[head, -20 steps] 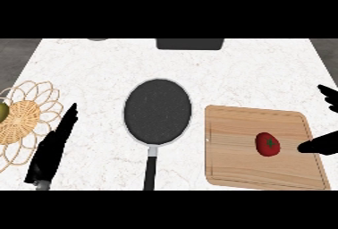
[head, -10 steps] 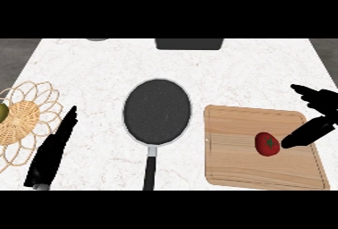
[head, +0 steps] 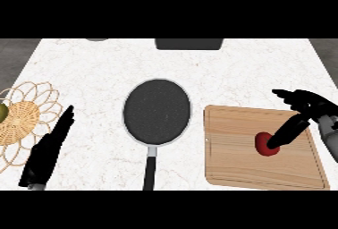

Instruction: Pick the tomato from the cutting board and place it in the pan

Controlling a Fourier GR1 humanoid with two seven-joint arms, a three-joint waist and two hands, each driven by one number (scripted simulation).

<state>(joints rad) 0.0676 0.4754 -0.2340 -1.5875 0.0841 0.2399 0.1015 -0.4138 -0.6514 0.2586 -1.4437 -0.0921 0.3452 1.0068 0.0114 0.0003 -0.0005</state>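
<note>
A red tomato (head: 264, 146) lies on the wooden cutting board (head: 238, 165) at the right of the counter. My right hand (head: 305, 112) comes in from the right edge and hovers over the board, open; its thumb reaches down onto the tomato's right side and hides part of it, while the fingers spread above. The dark round pan (head: 157, 112) sits at the middle, its handle pointing toward me. Near the lower left my left hand (head: 48, 152) rests open, fingers straight, well away from the pan.
A woven wicker basket (head: 20, 123) with a green fruit (head: 3, 112) sits at the left edge. A dark rectangular object (head: 188, 43) and a grey rim (head: 98, 39) stand at the counter's far edge.
My right hand has moved left from the right edge over the board, and its thumb now reaches the tomato. The left hand, pan and tomato have not moved.
</note>
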